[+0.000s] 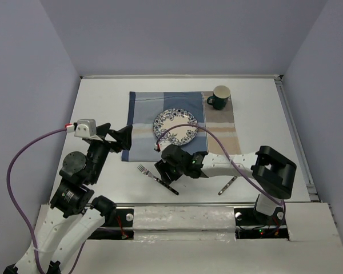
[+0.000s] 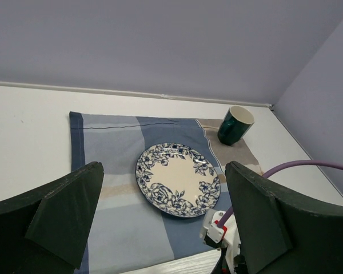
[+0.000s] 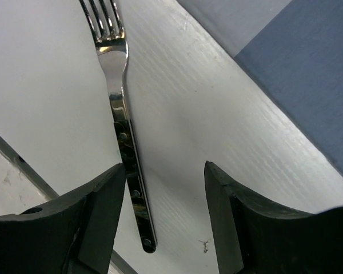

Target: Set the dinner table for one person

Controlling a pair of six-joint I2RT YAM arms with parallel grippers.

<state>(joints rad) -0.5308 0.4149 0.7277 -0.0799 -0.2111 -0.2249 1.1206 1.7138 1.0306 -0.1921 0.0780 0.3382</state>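
Right wrist: right end effector unclenched astride fork, handle seemingly grazing one finger, beside table edge

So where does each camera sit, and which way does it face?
Top external: above, behind, looking down on the dinner table; left arm, right arm show.
Left wrist: faces across plate and mug; open left end effector frames them.
Right wrist: looks down at the fork; right end effector straddles it.
Shared: top view also shows plate, mug, fork.
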